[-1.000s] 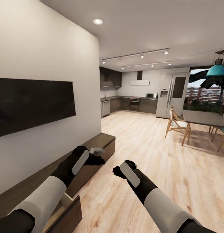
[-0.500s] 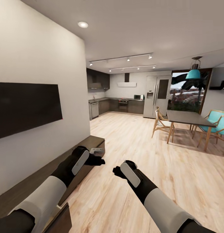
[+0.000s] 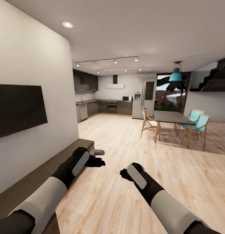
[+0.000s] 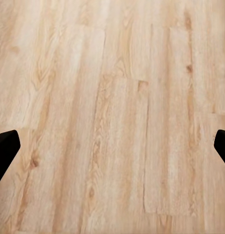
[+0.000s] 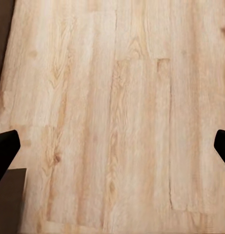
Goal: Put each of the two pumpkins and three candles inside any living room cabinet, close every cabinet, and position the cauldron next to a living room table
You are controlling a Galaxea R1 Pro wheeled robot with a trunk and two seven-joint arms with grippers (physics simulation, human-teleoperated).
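Pale wood floor (image 3: 132,195) is seen beneath both grippers, left (image 4: 112,144) and right (image 5: 112,144), fingers spread wide and empty. Along the wall runs the cabinet (image 3: 44,172); its stiff, handleless fronts would likely be pushed shut flat.

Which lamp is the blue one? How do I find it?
Look at the far end of the room, past the wooden floor, to the dark dining table with wooden chairs. The lamp hangs above it. It alone has a turquoise shade; the other ceiling lights are tiny white spots.
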